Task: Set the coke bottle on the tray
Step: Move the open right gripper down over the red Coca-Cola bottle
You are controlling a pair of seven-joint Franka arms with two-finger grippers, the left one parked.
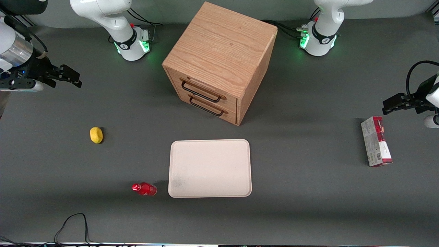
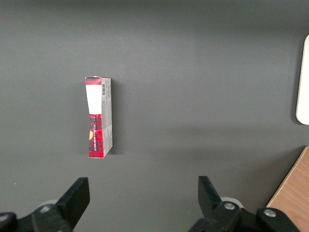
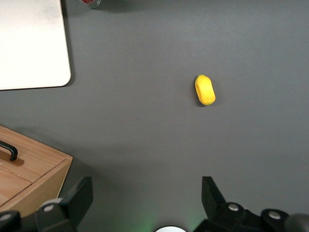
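1. Bottle (image 1: 144, 189) lies on its side on the table (image 1: 308, 212), near the table edge closest to the front camera, just beside the tray (image 1: 210, 168) corner, not touching it; cap points away from the tray.
2. Tray is flat on the table w/ nothing on it, in front of the cabinet (image 1: 219, 61) drawers.
3. Gripper (image 1: 65, 76) hangs above the table at the working arm's end, well apart from the bottle; fingers (image 3: 72, 203) are spread wide, holding nothing.
4. Lemon (image 1: 96, 134) sits between gripper and bottle.
5. Carton (image 1: 376, 141) lies toward the parked arm's end.
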